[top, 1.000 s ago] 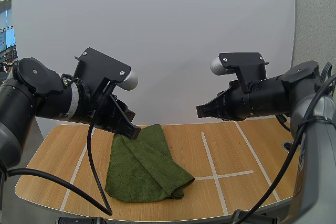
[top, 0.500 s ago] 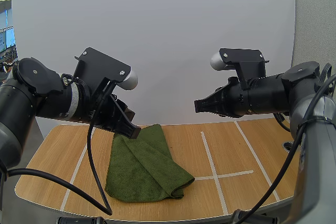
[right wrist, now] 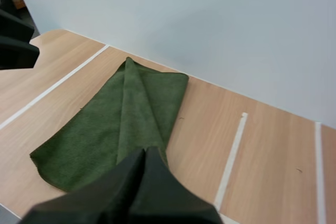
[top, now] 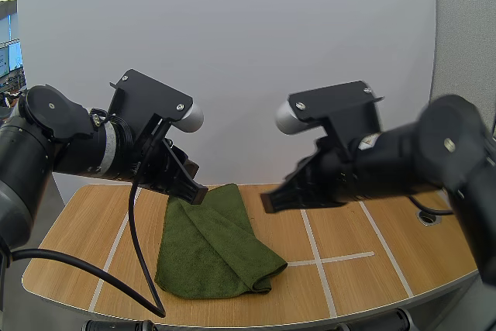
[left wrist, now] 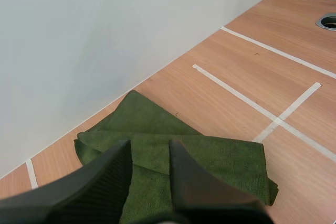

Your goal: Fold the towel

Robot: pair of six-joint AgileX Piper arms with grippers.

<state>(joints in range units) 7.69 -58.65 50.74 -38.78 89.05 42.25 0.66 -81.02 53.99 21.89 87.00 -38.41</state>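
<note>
Both wrist views overlook the towel (left wrist: 210,153): left jaws parted, right jaws clenched empty.

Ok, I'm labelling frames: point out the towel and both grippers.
green towel (top: 209,249), high view, its middle.
left gripper (left wrist: 149,150), left wrist view, between open fingertips.
right gripper (right wrist: 144,151), right wrist view, shut fingertips.

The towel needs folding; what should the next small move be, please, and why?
Probably open the right gripper and lower it toward the towel: it is shut, off the cloth, while the left gripper hangs open over the far end.
</note>
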